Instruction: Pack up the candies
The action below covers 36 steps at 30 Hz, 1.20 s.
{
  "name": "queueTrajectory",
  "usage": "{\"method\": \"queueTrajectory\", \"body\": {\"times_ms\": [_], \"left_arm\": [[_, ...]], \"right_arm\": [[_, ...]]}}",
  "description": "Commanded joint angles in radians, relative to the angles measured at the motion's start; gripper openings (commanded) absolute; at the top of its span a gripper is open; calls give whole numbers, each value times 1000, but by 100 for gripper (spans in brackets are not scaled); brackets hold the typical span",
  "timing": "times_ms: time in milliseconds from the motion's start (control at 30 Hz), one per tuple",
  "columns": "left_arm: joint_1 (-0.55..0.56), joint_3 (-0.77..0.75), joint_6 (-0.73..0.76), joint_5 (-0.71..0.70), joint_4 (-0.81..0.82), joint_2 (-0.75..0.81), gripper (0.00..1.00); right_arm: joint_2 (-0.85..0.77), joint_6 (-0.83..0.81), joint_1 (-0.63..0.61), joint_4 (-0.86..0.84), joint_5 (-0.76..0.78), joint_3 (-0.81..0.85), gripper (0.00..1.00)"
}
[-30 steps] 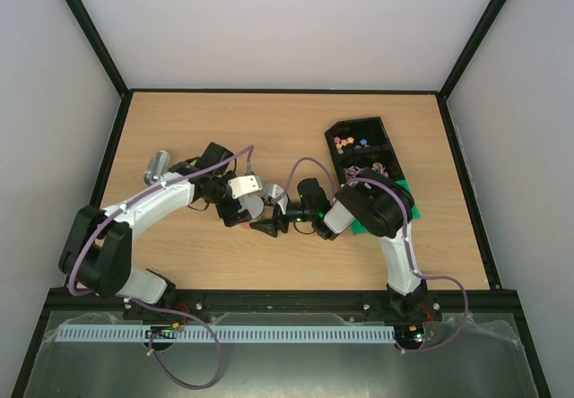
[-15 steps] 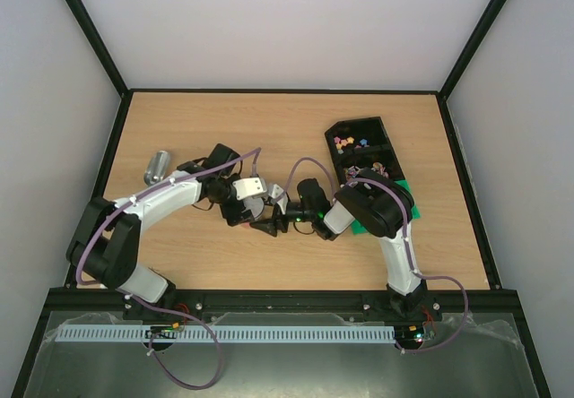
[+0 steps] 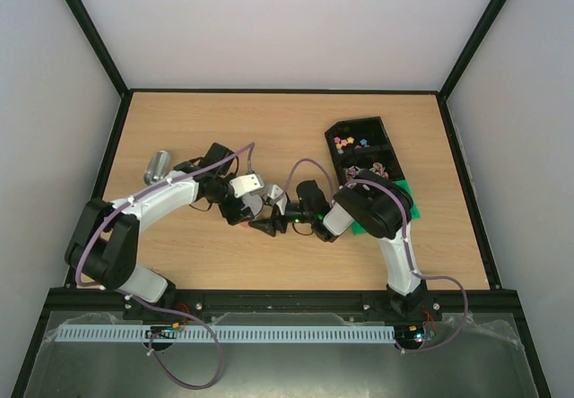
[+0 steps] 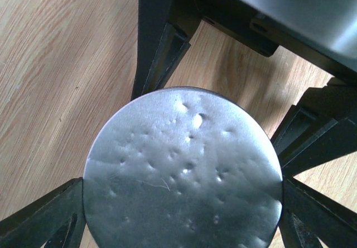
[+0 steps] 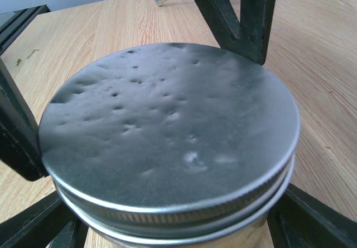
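Note:
A jar with a dimpled metal lid (image 4: 184,175) stands mid-table, mostly hidden under both wrists in the top view (image 3: 259,206). My left gripper (image 4: 181,206) comes from above and is shut on the lid, its fingers (image 4: 53,217) pressed against the rim. My right gripper (image 5: 173,228) is shut on the jar (image 5: 184,241) just below the lid (image 5: 167,125), a finger on each side (image 5: 33,228). The candies (image 3: 345,139), tiny bright mixed-colour pieces, lie in a black tray (image 3: 381,129) at the back right.
A metal scoop (image 3: 158,165) lies on the table at the left, behind my left arm. A green mat (image 3: 404,191) sticks out beneath the tray and my right arm. A black frame runs round the table edges.
My left arm's elbow has shifted and its wrist has turned a little over the lid. The right arm and the jar stay where they were.

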<state>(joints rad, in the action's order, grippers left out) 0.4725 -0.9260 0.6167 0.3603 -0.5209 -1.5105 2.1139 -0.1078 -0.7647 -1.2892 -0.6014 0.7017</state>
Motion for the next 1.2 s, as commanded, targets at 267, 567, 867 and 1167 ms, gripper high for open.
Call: {"method": "queueTrajectory", "body": {"times_ms": [267,567,867,1167], "left_arm": [[21,117,-121,-83,136,45,61],[-10,113,66,-77,54,-57,64],[-26,-25,353,-76,-117,-142,60],[-32,-45,582,-120,-99,-133,74]], "right_arm": [[6,12,-27,0,149,12,69],[1,-41,-27,11,80,1,69],[-4,-93,-27,39,24,-7,68],[-3,-93,-26,31,23,-16,63]]}}
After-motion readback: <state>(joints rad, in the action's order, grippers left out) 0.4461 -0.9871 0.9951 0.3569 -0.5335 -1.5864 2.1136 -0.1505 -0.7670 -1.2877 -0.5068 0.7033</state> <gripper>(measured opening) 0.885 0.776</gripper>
